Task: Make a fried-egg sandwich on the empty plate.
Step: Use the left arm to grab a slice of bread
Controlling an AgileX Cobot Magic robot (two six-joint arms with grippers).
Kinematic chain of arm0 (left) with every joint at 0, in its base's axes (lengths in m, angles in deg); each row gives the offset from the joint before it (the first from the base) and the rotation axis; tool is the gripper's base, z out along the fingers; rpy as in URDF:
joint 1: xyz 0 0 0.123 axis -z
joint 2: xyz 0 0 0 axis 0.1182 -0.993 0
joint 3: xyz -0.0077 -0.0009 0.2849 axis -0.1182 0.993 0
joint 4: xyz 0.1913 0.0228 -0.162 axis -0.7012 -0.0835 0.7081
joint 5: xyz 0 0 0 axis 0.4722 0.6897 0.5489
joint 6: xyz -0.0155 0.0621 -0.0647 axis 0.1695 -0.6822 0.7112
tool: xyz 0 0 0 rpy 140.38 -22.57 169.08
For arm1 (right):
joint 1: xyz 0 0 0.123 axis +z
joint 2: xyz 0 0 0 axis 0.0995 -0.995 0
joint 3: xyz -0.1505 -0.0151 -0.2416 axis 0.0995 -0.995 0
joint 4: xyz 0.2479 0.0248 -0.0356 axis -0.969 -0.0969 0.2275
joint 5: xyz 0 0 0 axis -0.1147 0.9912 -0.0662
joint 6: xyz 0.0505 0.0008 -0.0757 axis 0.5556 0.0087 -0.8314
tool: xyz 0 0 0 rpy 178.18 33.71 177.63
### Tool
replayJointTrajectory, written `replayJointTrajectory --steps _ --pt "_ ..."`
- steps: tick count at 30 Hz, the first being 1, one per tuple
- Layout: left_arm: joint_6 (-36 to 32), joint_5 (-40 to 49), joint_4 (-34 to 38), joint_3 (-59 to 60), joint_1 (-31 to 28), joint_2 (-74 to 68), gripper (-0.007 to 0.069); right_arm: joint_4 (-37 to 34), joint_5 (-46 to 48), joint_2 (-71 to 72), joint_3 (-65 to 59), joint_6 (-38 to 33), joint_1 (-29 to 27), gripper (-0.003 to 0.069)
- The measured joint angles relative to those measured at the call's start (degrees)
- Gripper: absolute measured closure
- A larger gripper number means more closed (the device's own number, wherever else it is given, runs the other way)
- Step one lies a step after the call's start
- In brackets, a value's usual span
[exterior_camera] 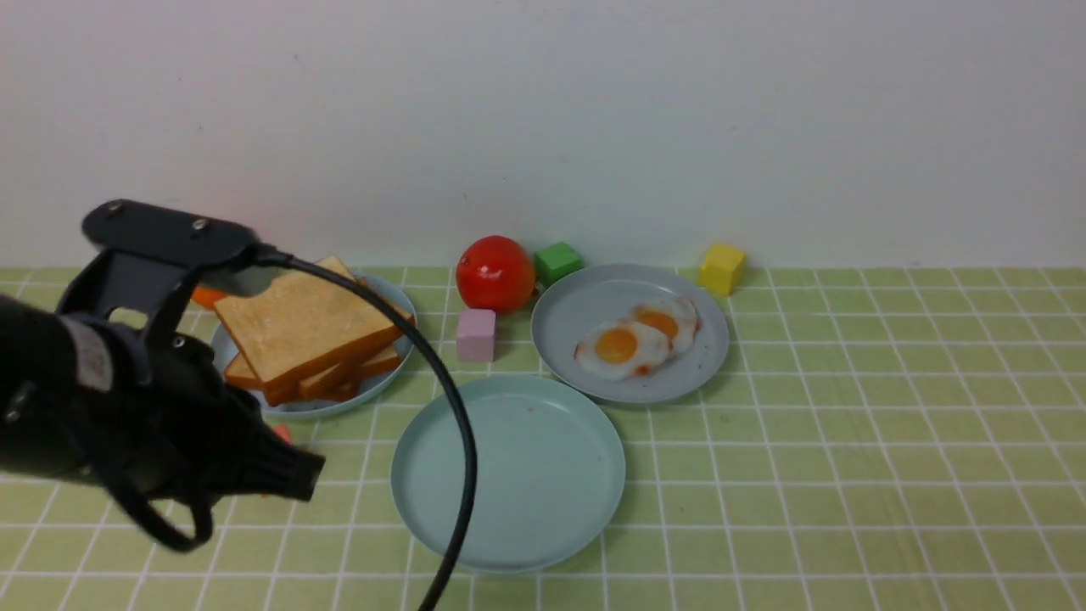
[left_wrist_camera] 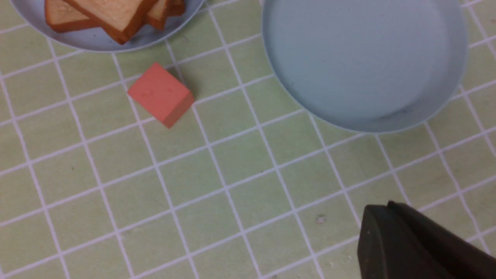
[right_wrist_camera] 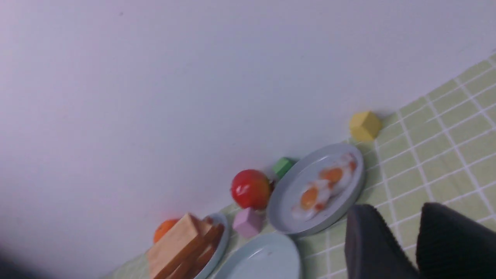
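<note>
The empty plate [exterior_camera: 543, 475], pale mint green, lies front and centre; it also shows in the left wrist view [left_wrist_camera: 364, 62] and the right wrist view [right_wrist_camera: 263, 259]. No fried-egg sandwich is in view. Toast slices [exterior_camera: 297, 327] are piled on a grey-blue plate [exterior_camera: 386, 386] at the left. Two fried eggs [exterior_camera: 636, 335] lie on another grey-blue plate [exterior_camera: 585, 297] behind the empty one. My left gripper [left_wrist_camera: 378, 209] is shut on nothing, well above the cloth to the left of the empty plate. My right gripper [right_wrist_camera: 399, 211] stands open and holds nothing.
A red tomato [exterior_camera: 496, 273], a green cube [exterior_camera: 557, 261], a pink cube [exterior_camera: 476, 334] and a yellow cube [exterior_camera: 721, 268] stand near the back wall. A red cube [left_wrist_camera: 161, 94] lies between the toast plate and my left gripper. An orange object [exterior_camera: 206, 297] sits behind the toast.
</note>
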Motion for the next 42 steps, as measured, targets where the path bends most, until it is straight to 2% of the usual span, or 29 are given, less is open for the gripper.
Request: replayJointTrajectory --steps 3,4,5,6,8,11,16,21,27,28,29,33,39,42 --pt "-0.50 0.80 -0.41 -4.21 -2.01 -5.36 0.0638 4.06 13.41 -6.70 12.75 -4.79 0.00 0.0576" --pt "-1.39 1.13 -0.41 -6.39 -3.15 -8.47 0.0638 6.74 21.75 -10.61 20.13 -7.28 0.00 0.0618" --pt "-1.39 1.13 -0.41 -6.75 -3.35 -8.90 0.0638 7.10 22.90 -11.95 21.20 -7.67 0.00 0.0631" --pt "-2.76 1.13 -0.41 -9.37 -4.78 -11.95 0.0638 9.18 30.66 -15.92 27.21 -10.19 0.00 0.0659" --pt "-4.86 1.13 -0.41 -12.59 -6.67 -15.26 0.0638 11.97 39.49 -21.76 35.43 -13.11 0.30 0.0670" --pt "-11.26 1.13 -0.20 -17.45 -9.94 -21.56 0.0638 14.58 45.24 -27.71 42.24 -14.79 3.50 0.0669" --pt "-21.02 1.28 0.90 -22.31 -12.71 -29.35 0.0638 16.12 44.85 -30.23 43.74 -15.68 9.00 0.0665" --pt "-26.06 0.12 0.98 -24.61 -13.17 -33.44 0.0601 17.08 44.91 -30.62 43.74 -16.10 10.90 0.0662" --pt "-32.92 -3.27 0.41 -25.05 -13.17 -36.91 0.0359 17.28 44.86 -30.68 43.74 -16.17 10.94 0.0662" --pt "-33.05 -3.42 0.41 -25.05 -13.17 -36.91 0.0359 17.28 44.86 -30.68 43.74 -16.17 10.94 0.0662" --pt "-33.64 -5.08 -0.33 -25.05 -13.17 -37.91 0.0285 17.28 44.86 -30.68 43.74 -16.17 10.94 0.0662" --pt "-33.88 -8.32 -2.06 -25.16 -13.17 -39.97 0.0216 16.82 44.86 -30.68 43.74 -16.17 10.94 0.0662" --pt "-33.88 -11.06 -3.41 -25.22 -13.17 -41.93 0.0226 15.82 44.86 -30.68 43.74 -16.17 10.94 0.0662" --pt "-33.88 -11.35 -4.01 -25.22 -13.17 -42.55 0.0293 14.88 44.86 -30.68 43.74 -16.17 10.94 0.0662"
